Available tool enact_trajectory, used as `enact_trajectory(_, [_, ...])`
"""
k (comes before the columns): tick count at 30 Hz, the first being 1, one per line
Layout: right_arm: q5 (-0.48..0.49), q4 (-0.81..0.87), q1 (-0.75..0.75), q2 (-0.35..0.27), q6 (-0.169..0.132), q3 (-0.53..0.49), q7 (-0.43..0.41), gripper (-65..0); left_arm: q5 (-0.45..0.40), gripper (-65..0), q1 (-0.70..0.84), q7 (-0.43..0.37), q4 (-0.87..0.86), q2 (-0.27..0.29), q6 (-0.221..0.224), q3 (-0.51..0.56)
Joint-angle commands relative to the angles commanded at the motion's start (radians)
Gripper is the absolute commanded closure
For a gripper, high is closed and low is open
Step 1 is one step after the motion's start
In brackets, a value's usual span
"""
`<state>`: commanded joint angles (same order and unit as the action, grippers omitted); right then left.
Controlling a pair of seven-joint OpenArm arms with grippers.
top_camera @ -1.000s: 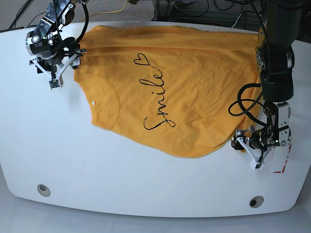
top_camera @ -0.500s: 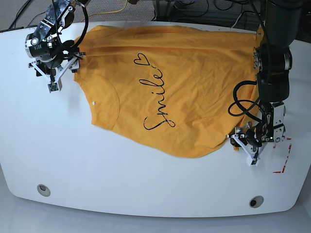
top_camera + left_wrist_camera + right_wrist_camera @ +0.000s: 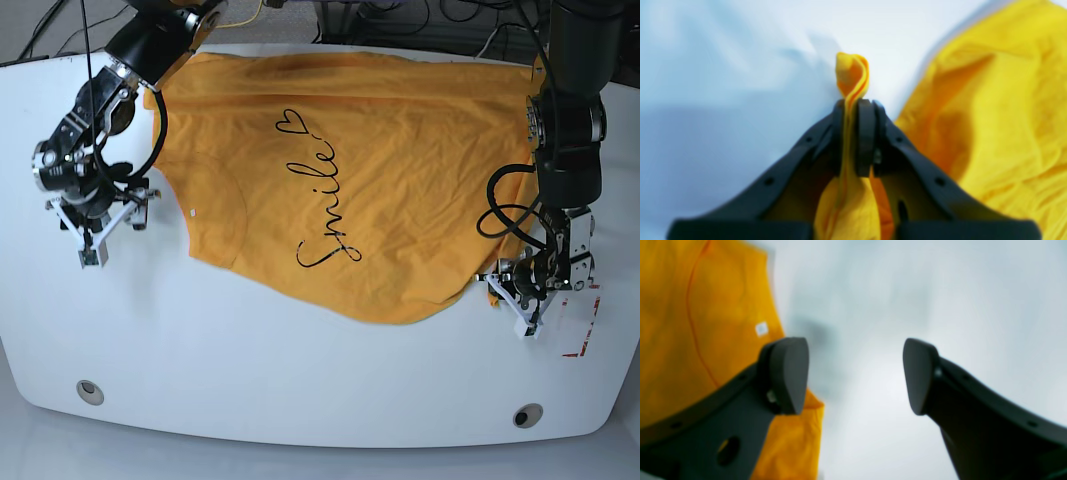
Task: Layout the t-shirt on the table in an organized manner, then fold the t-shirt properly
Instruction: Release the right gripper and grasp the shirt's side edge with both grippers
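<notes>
- The left gripper [image 3: 853, 133] pinches the t-shirt [image 3: 380, 190] hem; pull it outward slowly, low over the table [image 3: 300, 390]
- The right gripper [image 3: 855, 373] is wide open, holding nothing

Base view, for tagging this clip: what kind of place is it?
Probably a robotics lab bench, not a home: a glossy white table with grommet holes, loose cables behind it, and a t-shirt between two arms.

Soft cloth on a glossy white top

You see the t-shirt [image 3: 380, 190] as matt, creased orange-yellow cloth; the table [image 3: 250, 380] is smooth and shiny; the left gripper [image 3: 855, 133] pinching the cloth has matt black plastic fingers.
</notes>
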<state>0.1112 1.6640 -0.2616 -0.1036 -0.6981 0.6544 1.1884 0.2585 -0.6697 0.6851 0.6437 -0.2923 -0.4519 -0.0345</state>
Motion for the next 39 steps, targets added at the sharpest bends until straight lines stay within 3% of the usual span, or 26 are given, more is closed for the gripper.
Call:
enact_trajectory(5, [0.002,-0.235,-0.127,-0.012,0.0,0.0,-0.068,-42.3,-0.002,-3.6,0.031,0.089,0.109,0.0,-0.052,-0.08])
enact_trajectory(13, [0.009,-0.462,-0.232,-0.011,0.0,-0.002,-0.091,-42.3,-0.002,-3.6,0.08,0.195,0.313,0.003,-0.052,-0.112])
enact_trajectory(29, [0.011,-0.582,-0.244,0.13,0.0,-0.002,-0.133,-42.3,0.0,-3.6,0.107,0.219,0.4,0.003,-0.054,-0.115])
enact_trajectory(36, [0.011,-0.582,-0.244,0.147,0.0,-0.002,-0.141,-41.5,0.0,-3.6,0.124,0.219,0.4,0.002,-0.054,-0.115])
enact_trajectory(39, [0.011,-0.582,-0.244,0.147,0.0,-0.002,-0.141,-36.8,0.0,-3.6,0.127,0.219,0.4,0.002,-0.054,-0.115])
